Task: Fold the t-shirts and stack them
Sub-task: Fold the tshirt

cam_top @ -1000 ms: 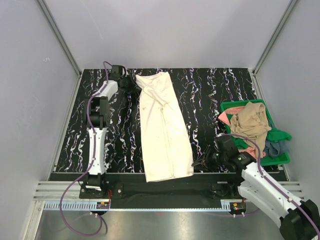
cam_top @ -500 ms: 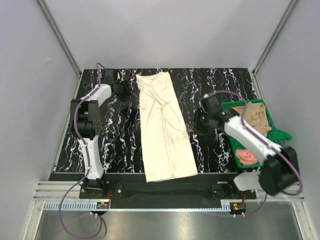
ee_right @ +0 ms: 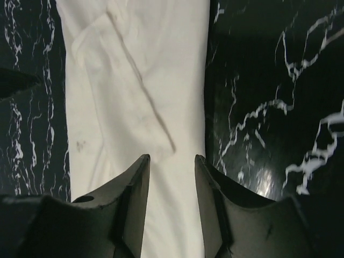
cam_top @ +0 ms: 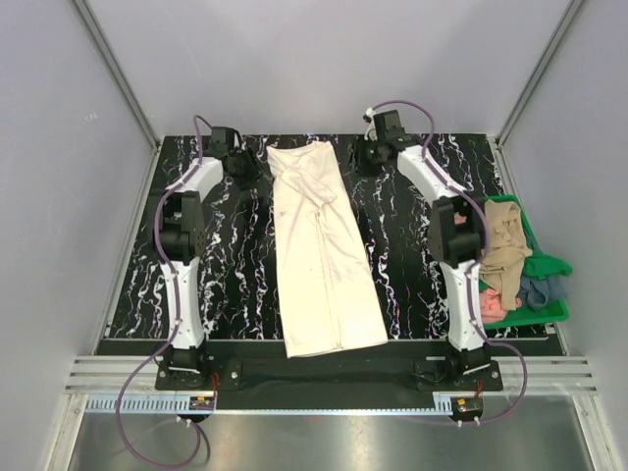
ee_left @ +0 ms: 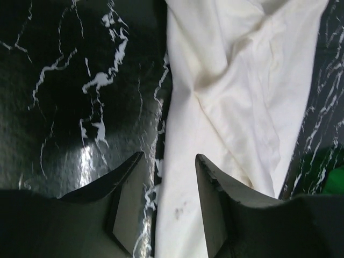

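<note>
1. The cream t-shirt (cam_top: 324, 255) lies folded into one long strip down the middle of the black marbled table (cam_top: 245, 285). It runs from 12 o'clock to 6 o'clock, and its near end swings slightly toward 5 o'clock.
2. The left gripper (cam_top: 250, 167) sits at about 11 o'clock, just beside the strip's far left corner. In the left wrist view its fingers (ee_left: 129, 199) are spread with nothing pinched, and the shirt's left edge shows in the gap between them.
3. The right gripper (cam_top: 363, 159) sits at about 1 o'clock, near the far right corner. Its jaws are also spread and empty, with the cloth's right edge seen in the gap between them.
4. Both arms reach along the sides, so nothing lies across the strip itself.
5. Bare tabletop runs down both sides of the shirt, at 9 o'clock and 3 o'clock. Its near hem comes close to the table's front edge.
6. A green bin (cam_top: 549, 312) stands at about 4 o'clock, by the right edge. It holds a tan t-shirt (cam_top: 505, 245) heaped on top, a salmon-pink t-shirt (cam_top: 491, 306) and a grey-blue t-shirt (cam_top: 538, 289), all crumpled. The right arm's upright link partly hides its left side.
</note>
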